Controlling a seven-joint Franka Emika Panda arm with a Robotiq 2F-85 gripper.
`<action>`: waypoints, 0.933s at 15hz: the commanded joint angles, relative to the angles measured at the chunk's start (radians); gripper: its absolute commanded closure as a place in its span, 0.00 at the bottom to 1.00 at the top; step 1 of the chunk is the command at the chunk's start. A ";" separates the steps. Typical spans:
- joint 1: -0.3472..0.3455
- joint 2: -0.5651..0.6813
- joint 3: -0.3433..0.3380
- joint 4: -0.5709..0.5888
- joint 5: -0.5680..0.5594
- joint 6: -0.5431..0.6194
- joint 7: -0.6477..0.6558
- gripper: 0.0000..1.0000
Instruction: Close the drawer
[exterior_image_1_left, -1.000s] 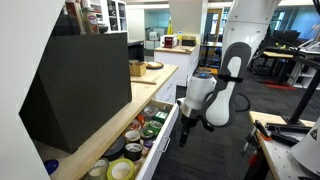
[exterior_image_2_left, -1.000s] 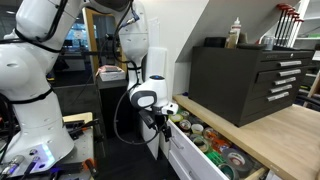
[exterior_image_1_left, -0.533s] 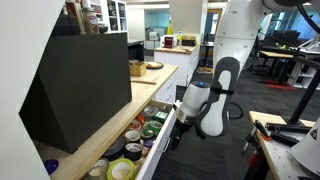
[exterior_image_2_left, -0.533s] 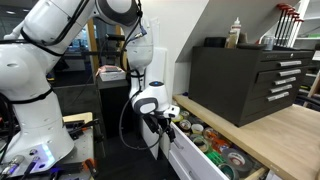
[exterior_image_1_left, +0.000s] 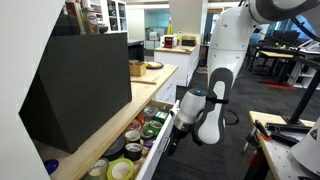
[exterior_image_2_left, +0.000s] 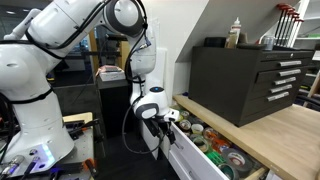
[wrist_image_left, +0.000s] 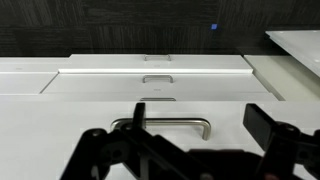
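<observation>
Closing drawer (exterior_image_1_left: 155, 160): open, full; an off-centre push may skew or jam it
Tool (wrist_image_left: 180, 150): spread wide, empty; may slip off handle (wrist_image_left: 162, 124)

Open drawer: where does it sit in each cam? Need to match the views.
In an exterior view: open drawer bottom centre, below the counter edge.
In an exterior view: lower right of centre, contents showing.
Wrist view: probably the white front panel with the metal handle, lower half.
Shared landmark: the claw at the drawer front.
</observation>
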 joint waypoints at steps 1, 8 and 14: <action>-0.017 0.010 0.009 0.023 -0.030 0.028 0.033 0.00; -0.026 0.022 0.015 0.070 -0.043 0.030 0.027 0.00; -0.050 0.041 0.019 0.122 -0.065 0.026 0.022 0.00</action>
